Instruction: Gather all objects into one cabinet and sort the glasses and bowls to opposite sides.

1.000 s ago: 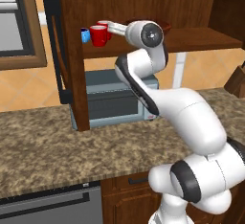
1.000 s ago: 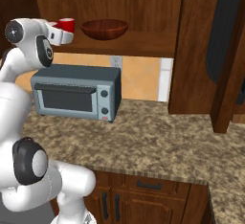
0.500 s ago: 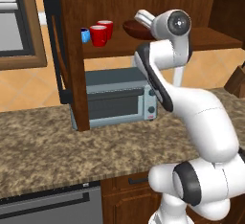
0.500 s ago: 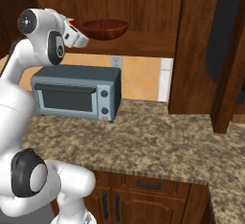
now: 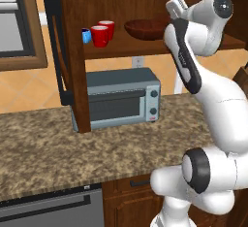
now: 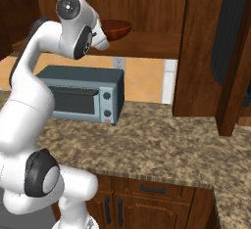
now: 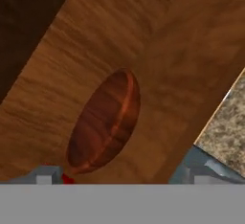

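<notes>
the arm has swung from the mugs (image 5: pixel 102 33) to the bowl (image 7: pixel 104 121); gripper (image 7: pixel 119 176) jaws apart, empty, so sorting looks nearly complete.

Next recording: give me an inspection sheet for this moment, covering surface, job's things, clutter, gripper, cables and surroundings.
Surface: speckled stone counter, bare apart from the toaster oven and a wooden knife block.
Job's things: two red mugs and blue cup grouped at the left end of the cabinet shelf; wooden bowl apart to their right, upright.
Clutter: nothing seen.
Gripper: gripper open, holding nothing, raised by the bowl.
Cables: nothing seen; wall outlet unused.
Surroundings: open cabinet door at left, drawers below the counter.
</notes>
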### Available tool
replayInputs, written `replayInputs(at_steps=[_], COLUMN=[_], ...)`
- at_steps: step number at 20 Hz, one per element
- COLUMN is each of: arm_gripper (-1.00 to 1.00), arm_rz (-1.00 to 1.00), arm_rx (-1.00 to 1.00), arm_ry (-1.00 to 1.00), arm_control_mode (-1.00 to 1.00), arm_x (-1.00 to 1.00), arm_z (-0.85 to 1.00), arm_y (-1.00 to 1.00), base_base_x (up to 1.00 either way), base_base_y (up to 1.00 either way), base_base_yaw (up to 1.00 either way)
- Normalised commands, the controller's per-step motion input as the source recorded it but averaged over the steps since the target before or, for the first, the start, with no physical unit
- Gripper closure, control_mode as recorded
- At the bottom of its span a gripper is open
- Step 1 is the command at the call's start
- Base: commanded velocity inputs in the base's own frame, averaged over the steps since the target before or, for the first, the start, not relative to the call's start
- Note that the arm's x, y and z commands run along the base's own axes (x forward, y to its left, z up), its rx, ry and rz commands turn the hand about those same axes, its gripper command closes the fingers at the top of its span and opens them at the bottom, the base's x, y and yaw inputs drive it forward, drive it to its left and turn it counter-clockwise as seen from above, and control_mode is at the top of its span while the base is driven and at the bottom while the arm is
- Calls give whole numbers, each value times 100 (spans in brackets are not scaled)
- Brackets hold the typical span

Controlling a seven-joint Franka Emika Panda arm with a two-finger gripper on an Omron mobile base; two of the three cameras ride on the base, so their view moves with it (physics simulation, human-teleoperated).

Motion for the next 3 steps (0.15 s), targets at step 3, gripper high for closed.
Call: replayInputs(at_steps=[3], arm_gripper=[-100], arm_rz=[0], arm_rx=[34], arm_ry=[9], arm_control_mode=[-100], arm_x=[6], arm_z=[0], arm_y=[-27], base_base_x=[0], base_base_y=[0], base_base_yaw=[0])
